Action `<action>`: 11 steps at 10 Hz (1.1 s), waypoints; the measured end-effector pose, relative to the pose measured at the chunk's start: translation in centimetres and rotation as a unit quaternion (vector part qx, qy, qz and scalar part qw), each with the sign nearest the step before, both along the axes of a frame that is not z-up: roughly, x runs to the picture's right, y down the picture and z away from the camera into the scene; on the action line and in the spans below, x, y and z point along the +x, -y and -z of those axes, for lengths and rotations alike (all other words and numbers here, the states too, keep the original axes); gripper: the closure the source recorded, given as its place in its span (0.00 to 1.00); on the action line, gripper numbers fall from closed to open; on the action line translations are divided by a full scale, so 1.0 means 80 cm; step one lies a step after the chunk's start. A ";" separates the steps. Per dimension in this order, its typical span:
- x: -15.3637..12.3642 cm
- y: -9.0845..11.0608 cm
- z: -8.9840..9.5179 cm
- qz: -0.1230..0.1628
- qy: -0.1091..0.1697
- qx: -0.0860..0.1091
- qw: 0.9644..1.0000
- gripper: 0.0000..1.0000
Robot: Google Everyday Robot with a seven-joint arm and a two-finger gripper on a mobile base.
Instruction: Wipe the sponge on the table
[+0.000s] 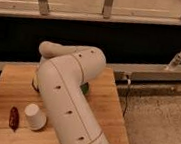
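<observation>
My white arm [65, 98] fills the middle of the camera view and bends over the table [9, 83], a light wooden plank top. The arm hides my gripper, which reaches down behind it over the back middle of the table and is shut. The sponge is hidden as well. Whether the gripper holds or touches anything cannot be seen.
A white cup [34, 116] stands at the table's front left, with a dark red chili-like item [14, 118] lying beside it. A green edge [85, 89] peeks out right of the arm. A white bottle [175, 60] stands on the ledge at the right. A dark wall runs behind the table.
</observation>
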State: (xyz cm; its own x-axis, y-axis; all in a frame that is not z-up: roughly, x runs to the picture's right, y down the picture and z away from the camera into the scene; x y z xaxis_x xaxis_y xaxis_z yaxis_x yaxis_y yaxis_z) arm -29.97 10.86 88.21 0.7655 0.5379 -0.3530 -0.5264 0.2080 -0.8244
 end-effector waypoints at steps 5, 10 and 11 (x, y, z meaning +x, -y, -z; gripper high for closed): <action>-0.049 -0.015 0.050 0.001 0.150 -0.040 0.988 1.00; -0.042 0.002 0.087 -0.041 0.297 -0.081 0.950 1.00; -0.044 0.010 0.101 -0.039 0.338 -0.085 0.937 1.00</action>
State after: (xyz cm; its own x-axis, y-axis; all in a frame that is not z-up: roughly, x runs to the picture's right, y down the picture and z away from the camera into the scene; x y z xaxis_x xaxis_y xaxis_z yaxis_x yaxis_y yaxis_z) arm -33.49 10.08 80.13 0.8052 0.5823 0.1119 0.1189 0.0263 -0.9926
